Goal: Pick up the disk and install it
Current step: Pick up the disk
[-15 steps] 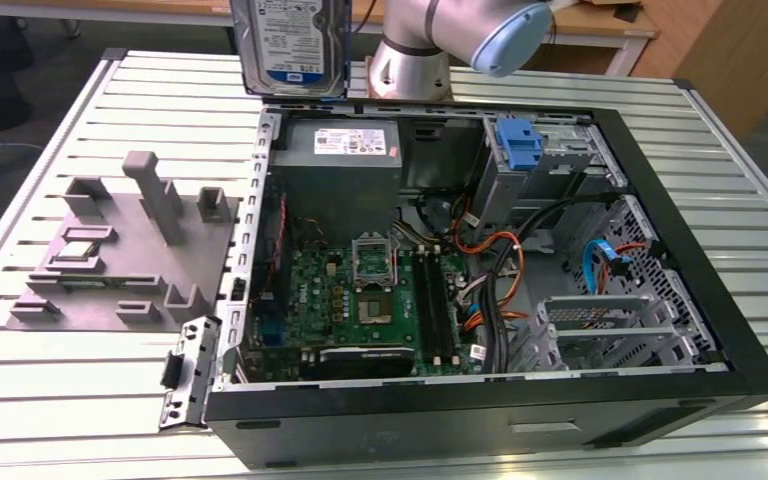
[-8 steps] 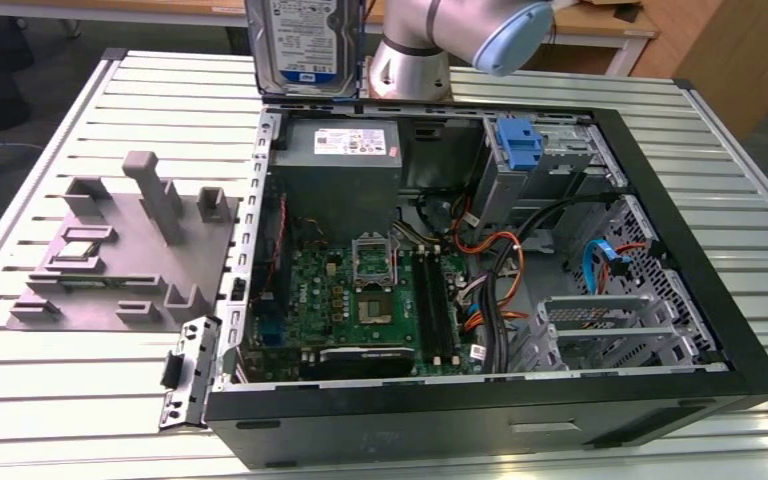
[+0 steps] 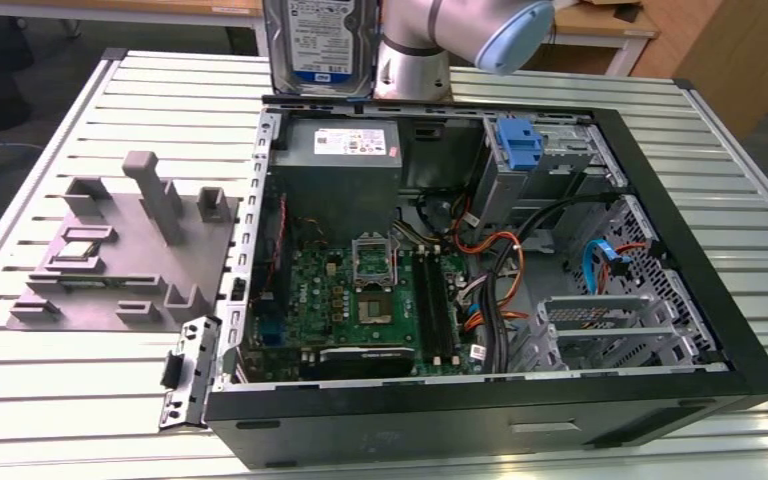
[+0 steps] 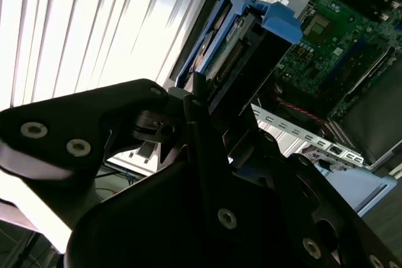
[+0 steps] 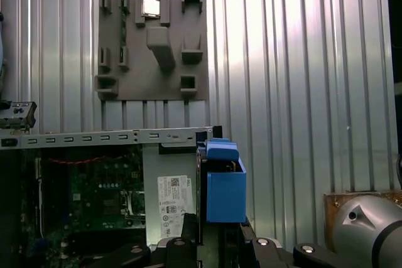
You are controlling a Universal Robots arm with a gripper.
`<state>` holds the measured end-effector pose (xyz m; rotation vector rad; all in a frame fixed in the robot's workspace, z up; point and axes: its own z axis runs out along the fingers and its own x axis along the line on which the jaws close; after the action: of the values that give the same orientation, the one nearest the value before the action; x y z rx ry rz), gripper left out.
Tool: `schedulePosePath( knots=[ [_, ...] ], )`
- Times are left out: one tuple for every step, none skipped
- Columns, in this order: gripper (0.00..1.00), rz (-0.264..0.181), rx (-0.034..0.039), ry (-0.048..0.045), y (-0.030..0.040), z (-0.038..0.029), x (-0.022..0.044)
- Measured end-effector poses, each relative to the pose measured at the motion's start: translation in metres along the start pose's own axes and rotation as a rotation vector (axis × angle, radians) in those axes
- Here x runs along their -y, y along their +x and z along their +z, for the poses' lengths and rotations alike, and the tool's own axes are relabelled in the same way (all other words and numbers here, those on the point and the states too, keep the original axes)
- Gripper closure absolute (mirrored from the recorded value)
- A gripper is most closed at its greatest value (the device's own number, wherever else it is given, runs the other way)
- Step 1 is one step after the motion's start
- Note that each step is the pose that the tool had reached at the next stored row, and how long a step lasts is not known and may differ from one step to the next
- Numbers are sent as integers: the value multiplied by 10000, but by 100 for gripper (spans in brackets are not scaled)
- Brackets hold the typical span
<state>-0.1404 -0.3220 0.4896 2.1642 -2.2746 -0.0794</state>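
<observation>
Exterior cam sits up high on the side opposite the arm (image 3: 438, 40) and tilts down steeply. It's far enough back to take in the whole open computer case (image 3: 491, 425), the grey fixture plate (image 3: 104, 290) on the exterior view's left, and plenty of slatted worktop (image 3: 77, 400). First wrist cam hangs well above and looks pretty much straight down: same plate, same slats, plus a chunk of the motherboard (image 5: 94, 192). Second wrist cam is super close, peering slantwise along the black gripper (image 4: 200, 95) body toward that same motherboard. Both wrist views have the disk (image 5: 225, 186), clamped in the jaws, right up front. The exterior one catches it from farther off.
</observation>
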Motion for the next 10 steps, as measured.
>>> schedulePosePath(
  knots=[
    [65,0,0,0,-3,0,18],
    [65,0,0,0,-5,0,36],
    [65,0,0,0,-7,0,54],
    [65,0,0,0,-10,-1,71],
    [65,1,0,1,-12,0,91],
    [65,0,0,0,-15,0,109],
    [65,2,0,0,-18,-1,129],
    [65,0,0,0,-21,-1,148],
    [65,0,0,0,-24,-1,167],
    [65,0,0,0,-26,-1,187]
  ],
)
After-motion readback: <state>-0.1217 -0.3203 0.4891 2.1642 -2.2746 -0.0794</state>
